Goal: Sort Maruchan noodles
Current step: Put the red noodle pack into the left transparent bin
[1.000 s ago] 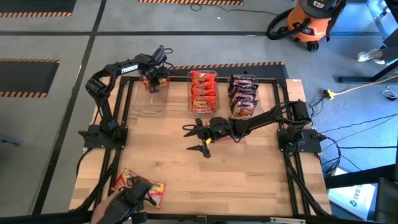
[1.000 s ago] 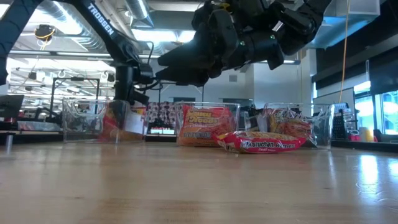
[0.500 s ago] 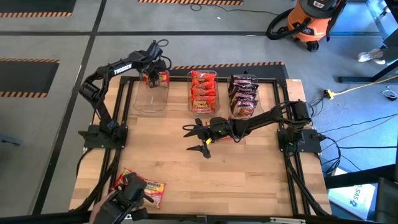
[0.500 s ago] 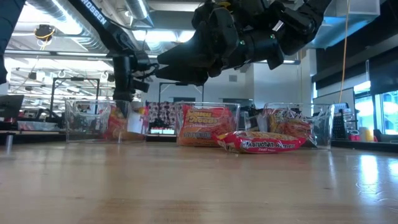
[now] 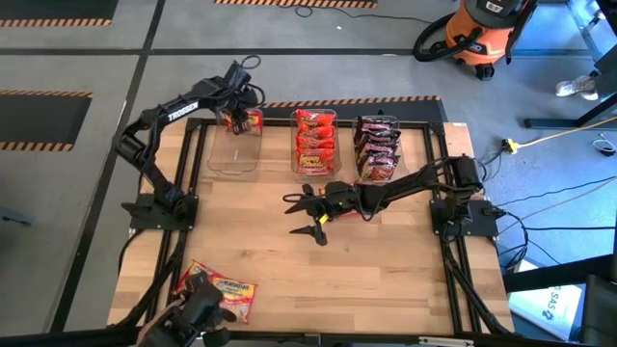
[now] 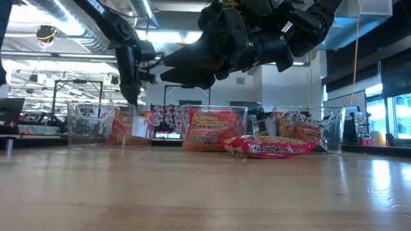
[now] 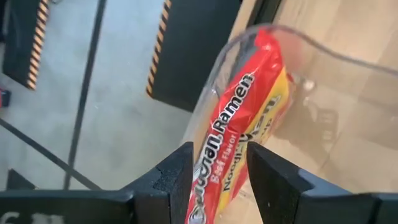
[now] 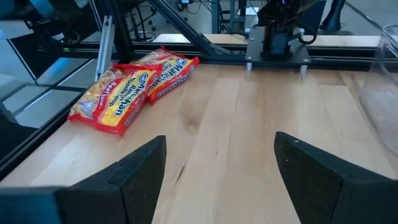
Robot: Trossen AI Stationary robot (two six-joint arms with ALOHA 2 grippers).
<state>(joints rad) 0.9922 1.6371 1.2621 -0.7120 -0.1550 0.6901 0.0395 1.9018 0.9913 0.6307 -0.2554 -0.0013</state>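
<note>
- left gripper [image 5: 238,106], higher now than a second ago over the left clear plastic bin [image 5: 231,159], has slightly parted fingers above the red-and-yellow ramen packet [image 7: 239,134] standing inside.
- right gripper [image 5: 307,214] hovers wide open mid-table; next pick looks due.

Loose red packet [image 5: 359,211] on worktop mostly hidden under right arm in high view. Red-yellow packet [image 7: 233,146] cut off by left wrist frame edge. Two near-corner packets [image 5: 216,290] partly covered by a dark object.

red ramen packet [image 7: 239,146] in clear bin [image 7: 323,93], below gripper [image 7: 219,177] fingers
</note>
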